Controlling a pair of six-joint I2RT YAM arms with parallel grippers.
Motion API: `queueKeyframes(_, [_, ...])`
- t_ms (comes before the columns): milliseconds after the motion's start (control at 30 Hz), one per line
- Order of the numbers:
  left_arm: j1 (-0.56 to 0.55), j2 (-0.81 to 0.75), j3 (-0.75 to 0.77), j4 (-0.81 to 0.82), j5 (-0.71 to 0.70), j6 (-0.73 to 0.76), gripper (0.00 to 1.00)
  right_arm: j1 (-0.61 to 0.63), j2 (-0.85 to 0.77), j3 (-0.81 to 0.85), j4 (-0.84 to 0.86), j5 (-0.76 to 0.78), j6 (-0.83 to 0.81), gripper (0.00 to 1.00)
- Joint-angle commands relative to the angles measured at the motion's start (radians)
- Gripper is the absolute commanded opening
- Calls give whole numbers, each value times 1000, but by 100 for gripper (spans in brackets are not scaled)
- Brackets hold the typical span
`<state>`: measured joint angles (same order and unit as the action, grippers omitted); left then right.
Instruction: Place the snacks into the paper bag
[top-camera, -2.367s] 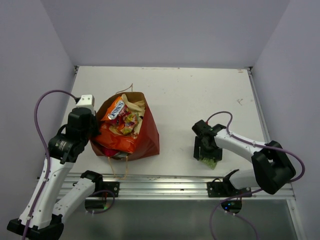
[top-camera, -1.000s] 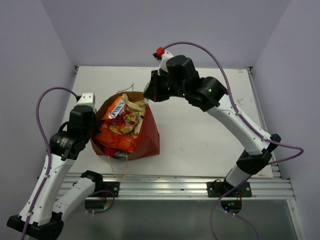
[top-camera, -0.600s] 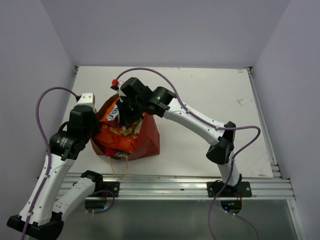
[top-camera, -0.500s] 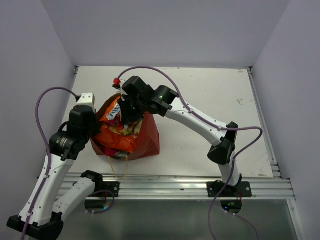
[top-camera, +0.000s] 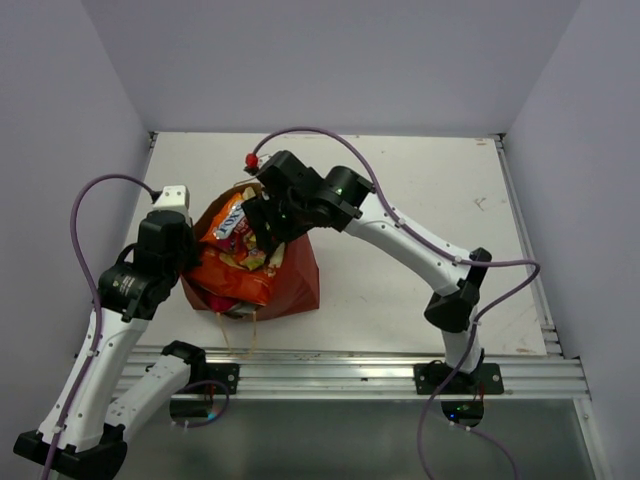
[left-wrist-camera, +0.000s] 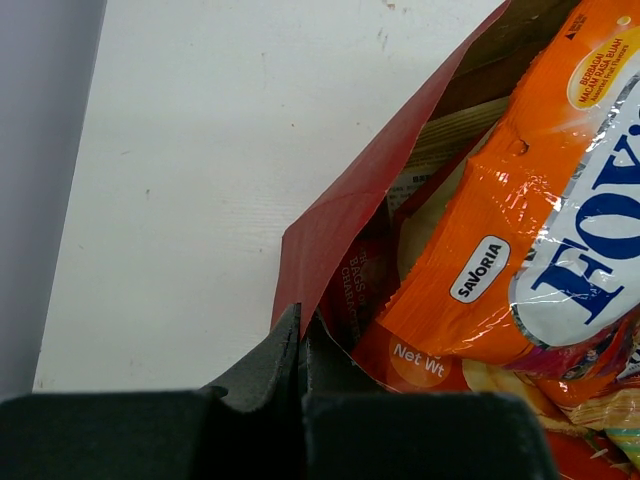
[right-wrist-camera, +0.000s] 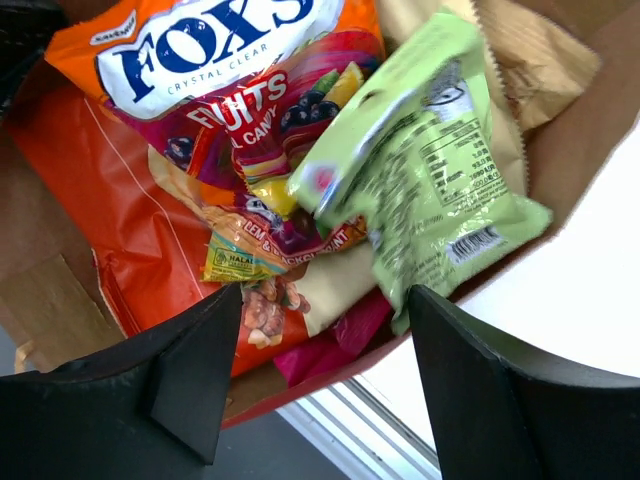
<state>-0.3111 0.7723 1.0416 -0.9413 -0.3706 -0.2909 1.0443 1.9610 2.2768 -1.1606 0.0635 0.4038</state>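
Right wrist view: the right pincer (right-wrist-camera: 322, 300) has just sprung apart, dropping the green sachet (right-wrist-camera: 420, 170), which now lies upper right in the paper bag (right-wrist-camera: 590, 120), partly over the orange packet (right-wrist-camera: 230, 50). That snack counts as packed. Meanwhile the left pincer (left-wrist-camera: 300, 345) stays clamped on the bag's rim.

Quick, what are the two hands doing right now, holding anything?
Left hand: closed, pinching the paper bag edge.
Right hand: open, holding nothing, above the green sachet.
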Motion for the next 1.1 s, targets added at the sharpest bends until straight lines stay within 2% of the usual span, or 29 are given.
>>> queueKeyframes(0, [-10,-19,55,110,-1,19,0,-1,-109,13,-2,73,-2,72])
queueKeyframes(233, [-10,-28,55,108,2,18,0,-3,-157,-10,-11,121,29,71])
queueKeyframes(733, [-10,-53,49,102,1,18,0,-3,-162,-224,75,104,56,69])
queueKeyframes(933, [-10,-64,35,105,6,18,0,-3,-140,-215,76,101,61,69])
queueKeyframes(1033, [-11,-68,20,110,7,18,0,-3,-122,-209,68,104,63,60])
queueKeyframes(1067, [-10,-70,15,111,9,18,0,-1,-116,-206,58,108,63,53])
